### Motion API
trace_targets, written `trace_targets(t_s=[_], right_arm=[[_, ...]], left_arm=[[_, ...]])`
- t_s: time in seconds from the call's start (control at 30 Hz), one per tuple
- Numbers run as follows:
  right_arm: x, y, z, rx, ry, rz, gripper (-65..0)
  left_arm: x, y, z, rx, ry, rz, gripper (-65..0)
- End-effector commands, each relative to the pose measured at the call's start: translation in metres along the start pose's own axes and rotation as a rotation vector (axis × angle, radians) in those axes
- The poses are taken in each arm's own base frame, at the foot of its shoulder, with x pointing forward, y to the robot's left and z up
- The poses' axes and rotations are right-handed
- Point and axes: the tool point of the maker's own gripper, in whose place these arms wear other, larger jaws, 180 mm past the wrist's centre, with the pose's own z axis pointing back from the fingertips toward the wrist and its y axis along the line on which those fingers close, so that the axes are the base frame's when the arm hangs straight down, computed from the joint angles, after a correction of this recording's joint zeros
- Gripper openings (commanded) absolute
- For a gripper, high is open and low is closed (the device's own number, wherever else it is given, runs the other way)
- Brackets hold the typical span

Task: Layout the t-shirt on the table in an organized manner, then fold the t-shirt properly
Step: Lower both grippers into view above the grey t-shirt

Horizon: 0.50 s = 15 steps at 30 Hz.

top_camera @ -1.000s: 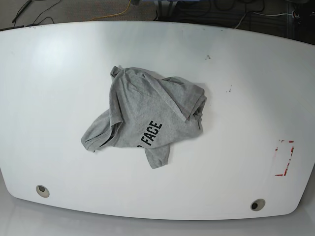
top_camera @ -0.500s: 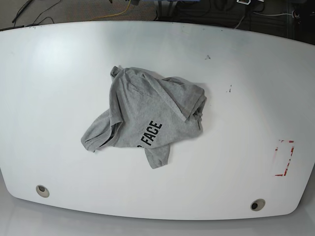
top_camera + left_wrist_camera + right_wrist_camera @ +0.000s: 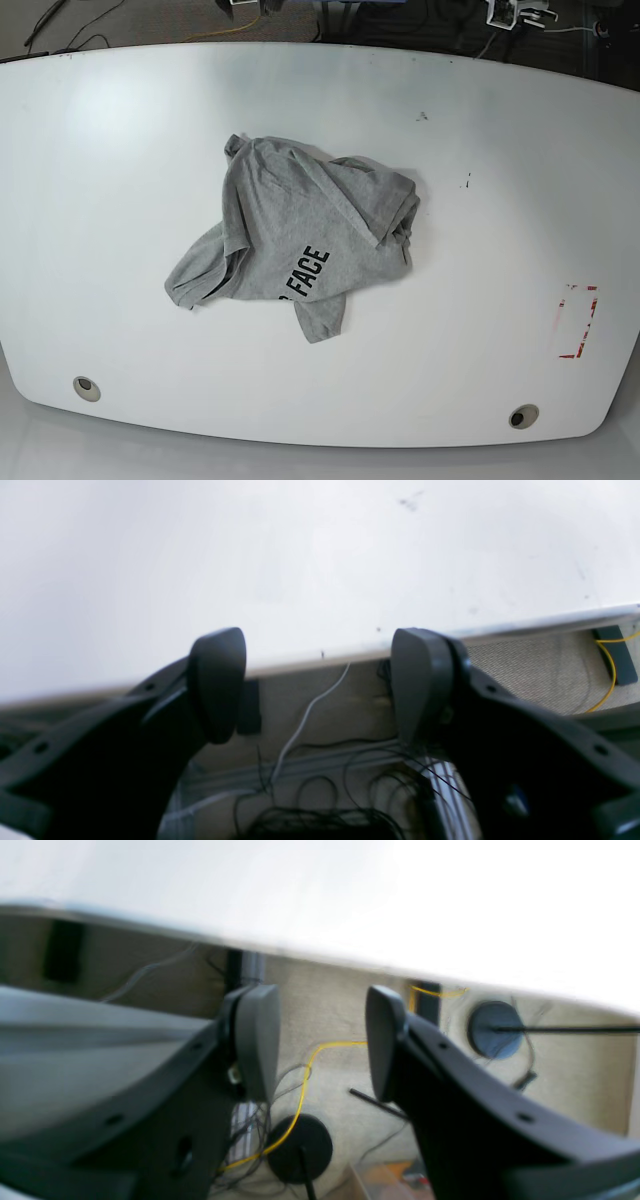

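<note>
The heather-grey t-shirt [image 3: 300, 235] lies crumpled in a heap at the middle of the white table [image 3: 120, 200], with "FACE" showing near its front hem and one sleeve flopped toward the left. Neither wrist view shows the shirt. My left gripper [image 3: 320, 685] hangs open over the table's edge [image 3: 350, 655], with nothing between its black fingers [image 3: 217, 685]. My right gripper [image 3: 320, 1040] is likewise open and empty above the table edge [image 3: 325, 955]. In the base view only small pale arm parts peek in at the top right [image 3: 515, 12] and top middle [image 3: 243, 4].
Two round holes [image 3: 86, 388] [image 3: 522, 416] sit near the table's front edge. A red rectangular outline [image 3: 578, 320] marks the right side, and dark specks [image 3: 422, 116] lie behind the shirt. Cables [image 3: 310, 820] and a yellow cord [image 3: 300, 1100] cover the floor beyond the table.
The t-shirt has not moved. Pale arm parts have crept into the top edge of the base view, at top right and top middle.
</note>
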Motion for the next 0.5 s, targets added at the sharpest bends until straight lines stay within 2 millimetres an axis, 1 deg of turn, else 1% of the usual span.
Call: trace_targets(t_s=[0.0,0.23,0.47], right_arm=[[0.017,0.002,0.002,0.003,-0.067,-0.011,-37.7],[0.036,0.000,-0.006,-0.003,-0.146,-0.012,-37.7],[0.047,-0.001,-0.012,-0.007,-0.184,-0.012,-37.7]], left_arm=[[0.017,0.006,-0.006,0.011,-0.063,-0.013,-22.3],[0.024,0.008,-0.014,0.018,-0.092,-0.015,-22.3],[0.032,0.011,-0.021,0.026,-0.119,-0.016,-22.3]])
